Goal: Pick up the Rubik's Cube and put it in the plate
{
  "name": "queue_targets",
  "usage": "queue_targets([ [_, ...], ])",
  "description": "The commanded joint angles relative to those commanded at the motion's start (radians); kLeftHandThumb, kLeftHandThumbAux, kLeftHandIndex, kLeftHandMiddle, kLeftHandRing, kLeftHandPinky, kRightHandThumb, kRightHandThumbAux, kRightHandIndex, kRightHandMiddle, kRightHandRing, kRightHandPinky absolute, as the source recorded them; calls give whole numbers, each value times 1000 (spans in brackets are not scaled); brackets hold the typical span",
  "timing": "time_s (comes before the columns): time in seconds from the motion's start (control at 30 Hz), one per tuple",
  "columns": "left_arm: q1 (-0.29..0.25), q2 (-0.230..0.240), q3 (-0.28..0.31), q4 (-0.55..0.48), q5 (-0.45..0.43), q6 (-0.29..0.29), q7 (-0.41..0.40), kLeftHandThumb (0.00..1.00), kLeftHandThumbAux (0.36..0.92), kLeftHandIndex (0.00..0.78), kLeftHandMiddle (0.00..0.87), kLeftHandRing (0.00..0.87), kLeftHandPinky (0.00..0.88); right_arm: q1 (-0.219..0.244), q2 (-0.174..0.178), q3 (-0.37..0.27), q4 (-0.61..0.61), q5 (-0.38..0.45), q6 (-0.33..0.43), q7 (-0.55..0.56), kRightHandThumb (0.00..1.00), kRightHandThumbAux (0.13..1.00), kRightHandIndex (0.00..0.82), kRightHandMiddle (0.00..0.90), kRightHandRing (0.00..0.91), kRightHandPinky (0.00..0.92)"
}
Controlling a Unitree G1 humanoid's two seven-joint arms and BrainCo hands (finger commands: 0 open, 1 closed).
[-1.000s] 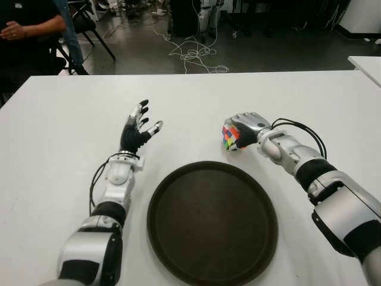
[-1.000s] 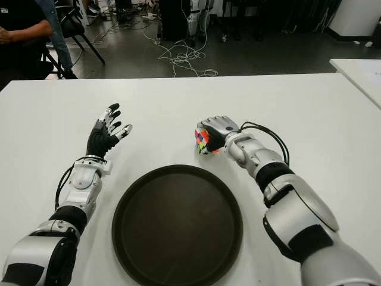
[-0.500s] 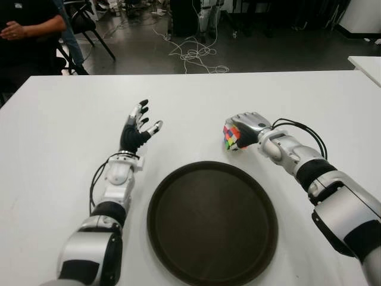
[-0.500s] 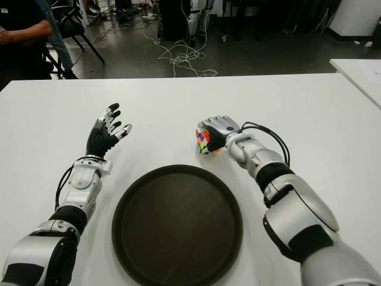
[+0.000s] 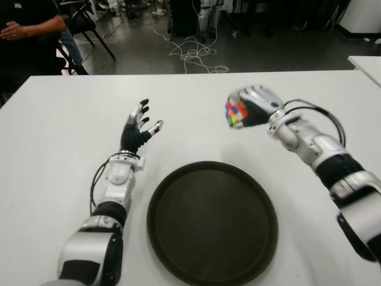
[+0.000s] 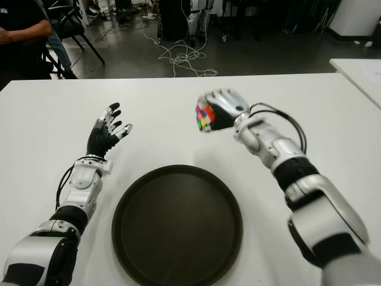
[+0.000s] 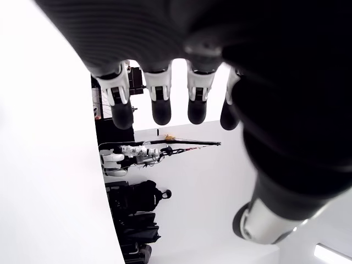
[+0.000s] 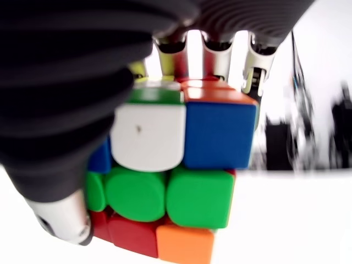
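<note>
- Rubik's Cube [image 5: 236, 113] is the thing to follow, though the nearest item is the plate [image 5: 212, 221], a round dark dish lying flat on the white counter [image 5: 53, 137] with nothing in it; every place below is given relative to this plate.
- Beside the plate on its left, and a little beyond its far rim, the left hand [image 5: 138, 128] shows idle, its fingers spread and holding nothing; the left wrist view confirms straight fingers with no object between them.
- Beyond the plate's far rim, toward its right side, the right hand [image 5: 253, 106] is wrapped around the cube, fingers curled over the top and thumb on the side. The right wrist view shows the coloured faces filling the palm, so the grasp looks firm.
- The cube appears held clear above the counter, not over the plate but past its far edge.
- Farther off, beyond the counter's far edge from the plate, lie floor cables [image 5: 193, 53], and a seated person [image 5: 27, 30] shows at the far left.
- Judged step: the pick-up looks done and the carry toward the plate is in hand.
- The next move calls for bringing the right hand back toward the robot until the cube is over the plate's middle, lowering it close to the surface, then spreading the fingers so it does not roll out.
</note>
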Motion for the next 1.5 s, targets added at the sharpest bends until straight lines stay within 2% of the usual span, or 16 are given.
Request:
queue_targets([
  [0.1, -1, 1, 0, 3, 1, 0, 2, 0, 800, 28, 53, 21, 0, 23, 8, -20, -63, -1, 2, -4, 692, 735, 415, 491, 510, 506],
  [0.17, -1, 1, 1, 7, 1, -5, 1, 0, 801, 30, 56, 23, 0, 49, 35, -12, -73, 1, -49, -56, 692, 735, 416, 501, 528, 531],
  [0.23, -2, 2, 1, 8, 1, -8, 1, 0, 802, 33, 59, 25, 0, 66, 49, -14, -86, 0, -68, -73, 693, 735, 416, 512, 546, 556],
  [0.37, -2, 0, 1, 11, -3, -13, -9, 0, 807, 28, 55, 22, 0, 109, 85, 33, -50, 44, -192, -81, 692, 735, 417, 564, 606, 637],
  [0.5, -4, 0, -2, 13, 3, -22, -2, 0, 805, 25, 50, 18, 0, 84, 107, 57, 38, 95, -273, -11, 692, 734, 418, 603, 649, 683],
  [0.6, -3, -1, -3, 14, 4, -27, 4, 0, 798, 25, 50, 18, 0, 66, 126, 67, 86, 132, -310, 57, 694, 733, 417, 593, 643, 675],
  [0.77, -2, -7, 2, 14, -2, -25, 9, 0, 781, 25, 48, 12, 0, 21, 141, 111, 185, 176, -320, 265, 699, 732, 415, 539, 594, 614],
  [0.8, -2, -8, 2, 14, -3, -24, 10, 0, 781, 23, 47, 11, 0, 19, 139, 117, 194, 184, -319, 302, 744, 720, 395, 530, 580, 596],
  [0.9, -2, -8, 2, 13, -4, -20, 11, 0, 786, 21, 44, 11, 0, 27, 129, 130, 183, 222, -296, 430, 798, 706, 372, 517, 547, 556],
  [1.13, -2, -5, -3, 8, 2, -10, 15, 0, 774, 20, 38, 7, 0, 58, 123, 120, 101, 265, -245, 584, 822, 701, 365, 499, 488, 497],
  [1.3, -1, -7, -1, 5, -3, -7, 12, 0, 791, 24, 46, 10, 0, 54, 111, 124, 63, 269, -217, 677, 822, 701, 365, 493, 466, 471],
  [1.5, -2, 0, -10, 10, 15, -12, 30, 0, 785, 35, 60, 23, 0, 52, 99, 120, 19, 264, -184, 752, 821, 703, 359, 498, 470, 483],
])
